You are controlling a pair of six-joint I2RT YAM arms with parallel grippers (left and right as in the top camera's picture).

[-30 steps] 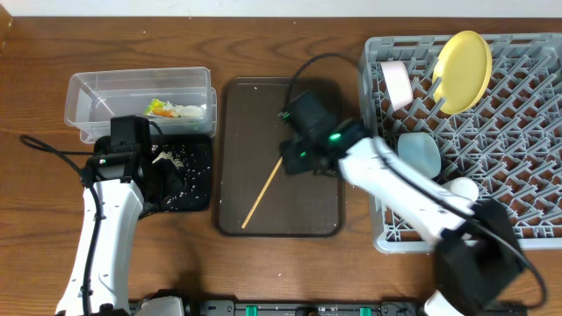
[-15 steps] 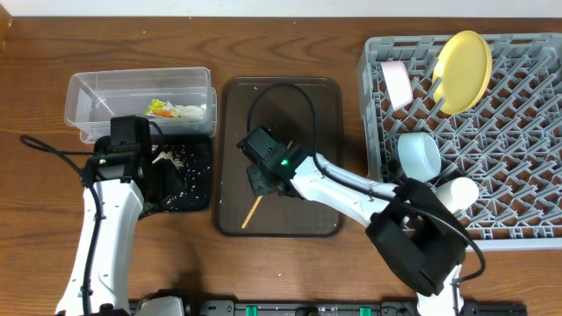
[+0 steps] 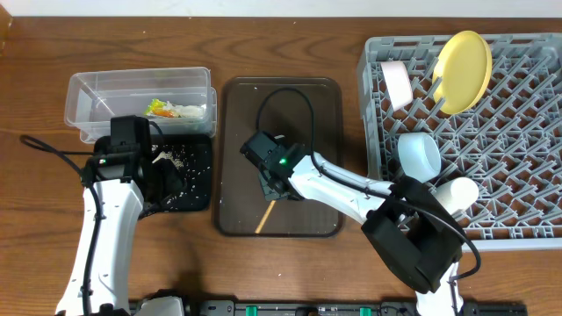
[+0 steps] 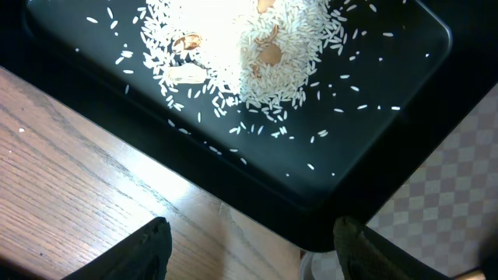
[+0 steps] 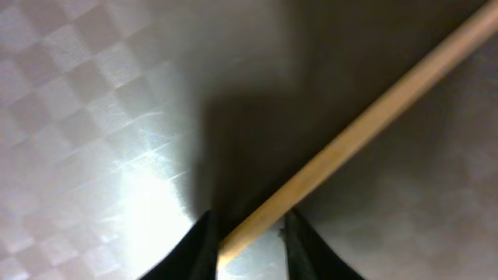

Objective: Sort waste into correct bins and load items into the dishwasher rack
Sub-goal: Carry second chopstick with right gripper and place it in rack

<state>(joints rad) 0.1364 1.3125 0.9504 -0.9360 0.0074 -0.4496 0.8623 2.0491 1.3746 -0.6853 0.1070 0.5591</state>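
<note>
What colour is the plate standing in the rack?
Yellow; the plate shows best in the overhead view.

Overhead, the right gripper (image 3: 270, 188) covers most of the chopstick (image 3: 262, 220). I only see its 7 o'clock end poking out. My right wrist view is badly blurred. There the chopstick runs out of frame at 2 o'clock, the bottom edge crops the fingertips (image 5: 199, 246), and I can't tell whether they touch the stick. The dishwasher rack (image 3: 527, 114) is cut off at 3 o'clock. The black tray (image 4: 412, 78) overruns the left wrist view at 12 o'clock.
</note>
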